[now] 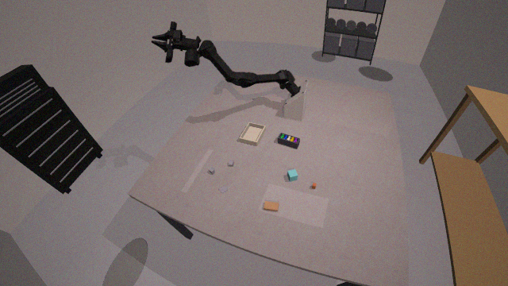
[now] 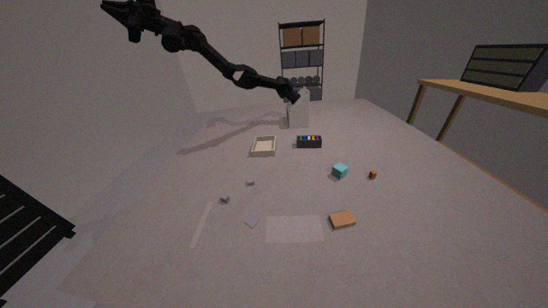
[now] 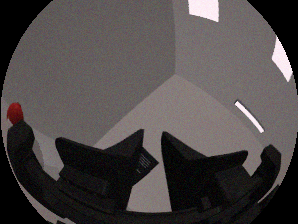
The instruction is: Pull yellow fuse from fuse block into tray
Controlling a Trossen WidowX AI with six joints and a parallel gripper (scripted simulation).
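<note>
Top view: the arm stretches high and away from the table (image 1: pixel 357 222), so no step has begun. The yellow fuse (image 1: pixel 293 138) sits in the fuse block (image 1: pixel 288 141), beside the tray (image 1: pixel 252 133).

Exterior view: the gripper (image 2: pixel 112 7) must travel down over the block.

Wrist view: the jaws stand slightly apart, holding nothing. No writing is readable.

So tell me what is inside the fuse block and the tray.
The fuse block holds a row of coloured fuses, the yellow fuse among them; their lower parts are hidden in the block. The tray shows only its pale floor.
</note>
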